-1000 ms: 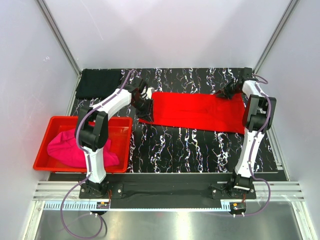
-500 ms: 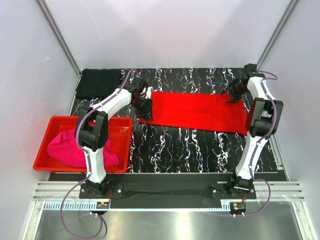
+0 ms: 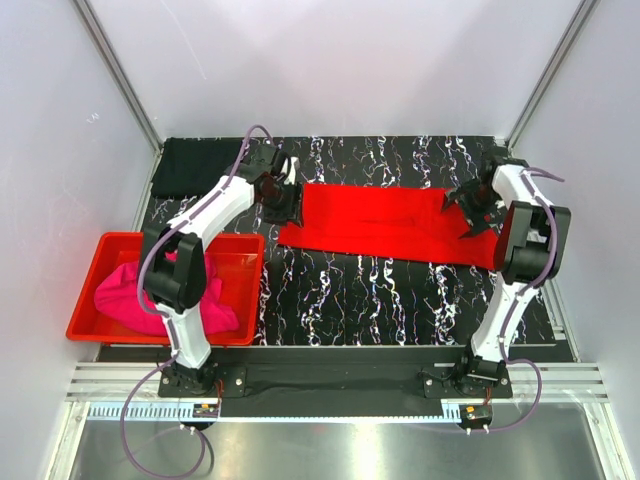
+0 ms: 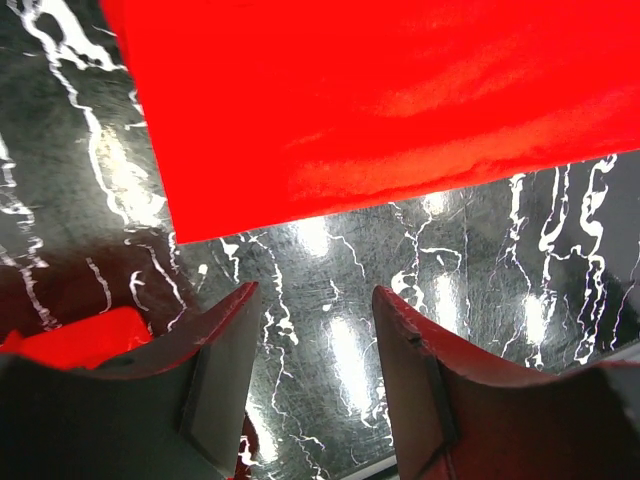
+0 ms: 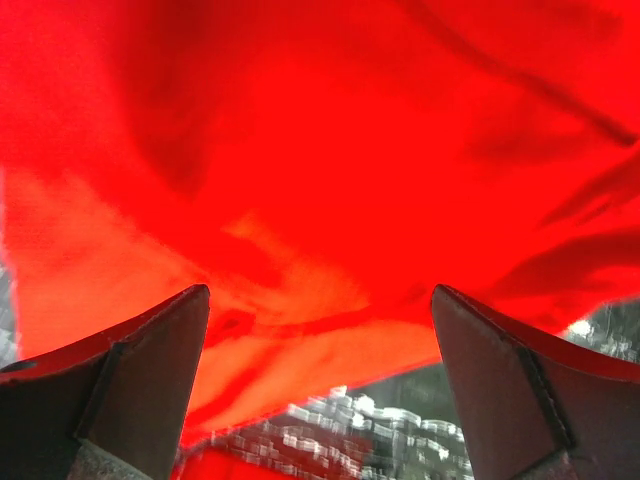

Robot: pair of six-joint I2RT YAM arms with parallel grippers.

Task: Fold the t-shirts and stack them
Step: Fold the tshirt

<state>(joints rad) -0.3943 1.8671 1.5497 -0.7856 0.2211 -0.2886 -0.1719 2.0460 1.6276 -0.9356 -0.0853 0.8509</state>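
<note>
The bright red cloth t-shirt point(image 3: 385, 222) lies flat as a long folded band across the middle of the black marble-patterned table point(image 3: 380, 300), running left to right. My left gripper point(image 3: 283, 208) hangs at its left end and my right gripper point(image 3: 472, 208) over its right end. In the left wrist view the fingers stand apart with only bare table between them, and the cloth's edge is just ahead. In the right wrist view the fingers are spread wide above the cloth, pinching nothing. Both claws are empty.

The folded black cloth t-shirt point(image 3: 195, 165) sits at the far left corner of the table. The magenta pink cloth t-shirt point(image 3: 140, 295) lies bunched in the rigid red plastic rectangular bin point(image 3: 85, 290) at the near left.

I expect the red shirt to handle as light, thin and limp: it will sag between my two holds and slide easily on the glossy tabletop. I would take it at the two corners of one short end, pinching low enough to catch every layer. If I catch only the top layer, the fold may peel open as I lift.
</note>
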